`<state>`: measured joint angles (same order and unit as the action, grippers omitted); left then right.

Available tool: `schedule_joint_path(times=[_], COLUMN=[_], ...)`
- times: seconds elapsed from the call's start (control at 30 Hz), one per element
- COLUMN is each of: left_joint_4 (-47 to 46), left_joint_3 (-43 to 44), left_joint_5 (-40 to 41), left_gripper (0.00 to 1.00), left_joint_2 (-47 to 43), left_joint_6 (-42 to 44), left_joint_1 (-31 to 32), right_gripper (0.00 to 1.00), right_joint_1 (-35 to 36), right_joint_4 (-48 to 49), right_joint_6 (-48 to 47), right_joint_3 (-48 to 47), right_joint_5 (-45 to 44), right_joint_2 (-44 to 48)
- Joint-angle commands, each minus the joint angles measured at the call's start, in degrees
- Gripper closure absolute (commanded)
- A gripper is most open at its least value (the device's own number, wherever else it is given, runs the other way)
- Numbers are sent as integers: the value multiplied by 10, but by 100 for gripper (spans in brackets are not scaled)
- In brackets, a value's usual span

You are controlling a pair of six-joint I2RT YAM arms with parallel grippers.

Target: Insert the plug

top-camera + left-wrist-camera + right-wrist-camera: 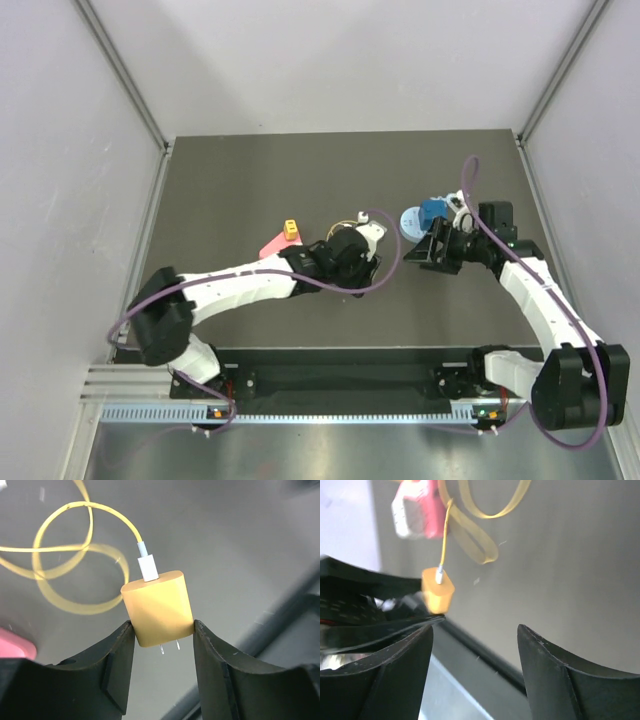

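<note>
The plug (159, 607) is a yellow squarish block with two metal prongs. A white connector joins it to a looped yellow wire (65, 547). My left gripper (164, 630) is shut on the plug's two sides and holds it above the dark table, prongs pointing away from the wire. In the top view the left gripper (352, 252) is at the table's middle and hides the plug. My right gripper (475, 635) is open and empty. The right wrist view shows the held plug (438, 592) to the upper left of the jaws. The right gripper (436, 250) stands just right of the left one.
A loose yellow block (290, 232) sits on a pink piece (272, 245) left of the left gripper; the pink piece also shows in the right wrist view (417, 507). A blue and white object (422, 215) lies beside the right gripper. Grey walls enclose the table (230, 190).
</note>
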<state>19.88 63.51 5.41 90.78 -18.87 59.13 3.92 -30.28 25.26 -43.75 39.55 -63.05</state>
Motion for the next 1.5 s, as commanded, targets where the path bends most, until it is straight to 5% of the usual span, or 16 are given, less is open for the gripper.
schedule_joint_path(times=[0.0,0.23,0.67,0.87,1.03,1.13,1.27,1.3,1.33,1.4,1.43,1.47], left_joint_4=[-22,-13,-44,-58,-77,-86,-84,-83,-84,-85,-89,-92], left_joint_3=[7,-8,-30,-41,-53,-60,-58,-58,-58,-60,-65,-68], left_joint_5=[-86,-150,-176,-162,-154,-156,-124,-109,-101,-93,-93,-90], left_gripper=[100,100,100,100,100,100,98,84,54,33,5,1], left_joint_2=[-75,-127,-147,-161,-174,-182,-184,-185,-192,-200,-206,-215], left_joint_6=[74,129,141,140,134,132,121,104,97,91,91,89], left_joint_1=[4,5,5,5,4,5,5,5,5,5,5,5], right_gripper=[32,30,33,48,49,62,99,100,100,100,100,100], right_joint_1=[6,73,179,190,206,213,214,212,210,196,188,181], right_joint_4=[-50,6,65,85,99,102,144,149,152,153,153,153], right_joint_6=[-58,0,66,89,95,99,124,127,129,126,125,121], right_joint_3=[-54,-59,-55,-55,-50,-46,-33,-34,-34,-41,-48,-51], right_joint_5=[129,192,142,139,166,169,167,159,150,128,107,95], right_joint_2=[1,-9,-57,-80,-86,-84,-72,-63,-57,-41,-36,-31])
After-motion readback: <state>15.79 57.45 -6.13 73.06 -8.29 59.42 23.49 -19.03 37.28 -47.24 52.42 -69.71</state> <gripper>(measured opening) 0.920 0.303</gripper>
